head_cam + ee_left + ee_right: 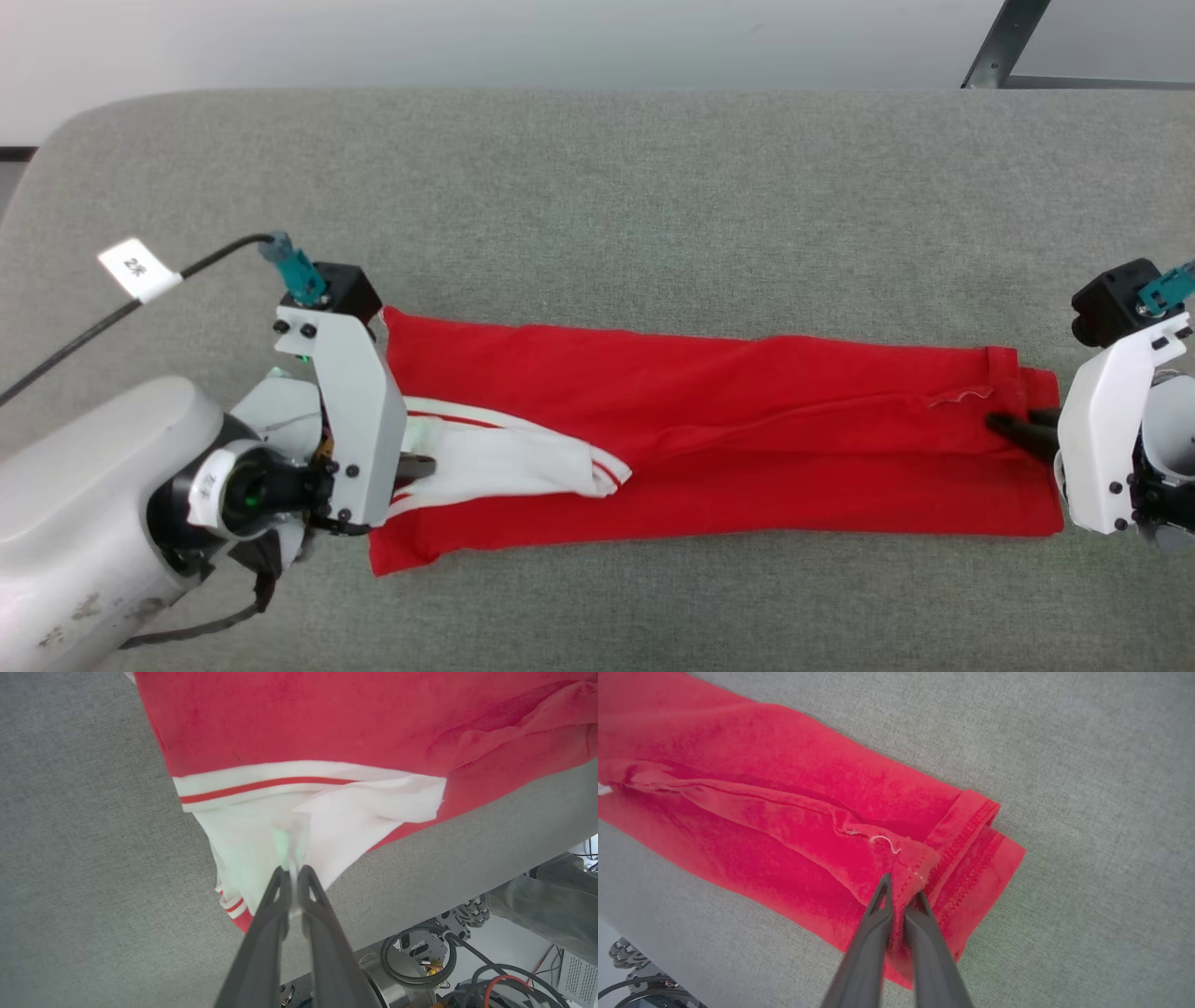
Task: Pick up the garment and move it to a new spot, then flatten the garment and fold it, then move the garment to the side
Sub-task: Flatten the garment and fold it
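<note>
Two hands: both closed, each pinching the garment [728,448].
Grip of left hand [290,871]: tips shut on the white sleeve end [327,826], at the garment's left end.
Grip of right hand [901,887]: tips shut on a raised red fold just beside the hem [966,835], at the right end.
Place of garment: it lies as a long narrow band across the worktop [597,187], nearer the front edge, stretched between the two hands.
Done, as I judge: it is laid out and flattened, and the long sides seem already folded in.
Left to do: probably the fold from end to end, then moving it to the side.
Hard to see: how many layers lie under the top one; the left fingers [418,464] in the head view, mostly behind the white wrist housing [350,411]; the cloth between the left tips, which is blurred.
</note>
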Robot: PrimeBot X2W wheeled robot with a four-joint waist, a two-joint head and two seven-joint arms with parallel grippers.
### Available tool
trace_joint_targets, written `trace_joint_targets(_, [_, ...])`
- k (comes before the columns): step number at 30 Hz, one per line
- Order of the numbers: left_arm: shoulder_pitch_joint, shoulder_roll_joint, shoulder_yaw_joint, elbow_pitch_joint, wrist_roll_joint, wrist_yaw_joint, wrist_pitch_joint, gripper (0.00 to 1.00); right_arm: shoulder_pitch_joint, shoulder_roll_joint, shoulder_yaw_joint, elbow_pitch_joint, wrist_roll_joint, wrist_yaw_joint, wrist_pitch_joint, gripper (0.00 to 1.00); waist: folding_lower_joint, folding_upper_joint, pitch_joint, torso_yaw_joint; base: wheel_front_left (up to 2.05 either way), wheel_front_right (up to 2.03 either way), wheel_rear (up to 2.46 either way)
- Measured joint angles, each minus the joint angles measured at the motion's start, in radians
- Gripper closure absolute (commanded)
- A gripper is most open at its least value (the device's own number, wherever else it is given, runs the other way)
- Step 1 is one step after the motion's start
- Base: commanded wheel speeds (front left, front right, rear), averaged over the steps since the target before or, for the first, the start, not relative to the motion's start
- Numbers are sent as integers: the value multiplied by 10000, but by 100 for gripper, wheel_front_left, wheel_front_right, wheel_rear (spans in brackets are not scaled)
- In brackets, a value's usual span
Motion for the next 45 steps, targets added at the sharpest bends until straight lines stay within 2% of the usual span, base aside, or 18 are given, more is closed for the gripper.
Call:
trace_joint_targets(9, [105, 261, 192, -353, -50, 257, -295, 0, 627, 487, -972, -410, -278, 0, 727, 0, 1, 0, -302, 66, 0, 0, 0])
trace_joint_targets(14, [540, 305, 439, -568, 31, 176, -1338, 0, 1191, 633, -1304, -1011, -525, 0, 533, 0, 0, 0, -610, 128, 0, 0, 0])
trace_joint_targets(18, [1026, 318, 683, -654, 355, -67, -2677, 0, 1612, 673, -1499, -1722, -945, -2, -677, 0, 0, 0, -884, 182, 0, 0, 0])
trace_joint_targets(23, [1836, 240, 974, -614, 731, -441, -4610, 0, 2225, 594, -1526, -2123, -1699, -2, -3126, 0, 0, 0, -1260, 249, 0, 0, 0])
trace_joint_targets(27, [2452, 251, 1183, -491, 1149, -773, -6195, 0, 2781, 577, -1459, -2073, -2253, -2, -5030, 0, 0, 0, -1574, 301, 0, 0, 0])
trace_joint_targets(29, [2713, 253, 1294, -472, 1473, -1179, -7116, 0, 2993, 550, -1429, -1962, -2552, -2, -5916, 0, 0, 0, -1720, 329, 0, 0, 0])
trace_joint_targets(33, [3510, 102, 1465, -192, 1687, -1425, -8705, 0, 3395, 698, -1569, -1540, -2905, -2, -7183, 0, 0, 0, -1975, 401, 0, 0, 0])
trace_joint_targets(37, [4201, -31, 1871, 203, 1822, -1590, -10113, 0, 3818, 876, -1845, -1076, -3039, -2, -7637, 0, 0, 0, -2158, 504, 0, 0, 0])
trace_joint_targets(40, [4703, -105, 2474, 497, 2337, -1676, -10418, 0, 4079, 997, -2096, -780, -3028, -2, -7586, 0, 0, 0, -2245, 603, 0, 0, 0])
trace_joint_targets(42, [5185, -418, 3361, 656, 2880, -1710, -10431, 0, 4273, 1049, -2357, -621, -2932, 0, -7405, 0, 1, 0, -2285, 680, 0, 0, 0])
trace_joint_targets(45, [6142, -1101, 4893, 755, 3816, -1996, -10447, 0, 4428, 1055, -2754, -449, -2824, 0, -6905, 0, 0, 0, -2316, 792, 0, 0, 0])
